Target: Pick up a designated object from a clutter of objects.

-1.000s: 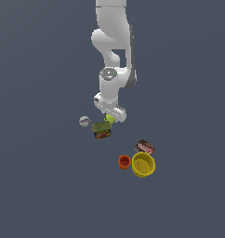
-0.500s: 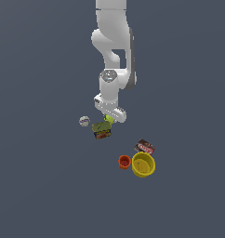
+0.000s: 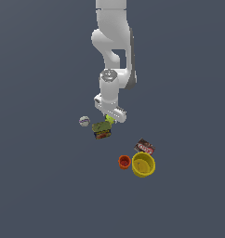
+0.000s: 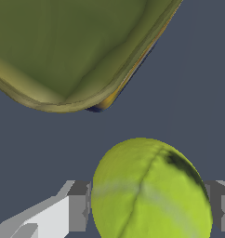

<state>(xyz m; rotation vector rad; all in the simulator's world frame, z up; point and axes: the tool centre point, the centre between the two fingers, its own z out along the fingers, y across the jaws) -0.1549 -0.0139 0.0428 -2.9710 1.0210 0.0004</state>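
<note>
The yellow-green tennis ball [image 3: 109,119] lies on the dark floor, mostly hidden under the arm's hand in the exterior view. In the wrist view the tennis ball [image 4: 149,190] fills the space between my gripper's fingers [image 4: 78,207], which press against it on both sides. My gripper [image 3: 110,120] [image 4: 149,209] is low at the floor, shut on the ball. The green-brown box [image 3: 102,130] [image 4: 72,46] lies right beside the ball.
A white-grey ball [image 3: 84,121] sits towards the exterior view's left of the box. Nearer the camera and to the right stand a dark red-labelled box [image 3: 144,147], a small orange cup [image 3: 124,161] and a yellow bowl [image 3: 143,165].
</note>
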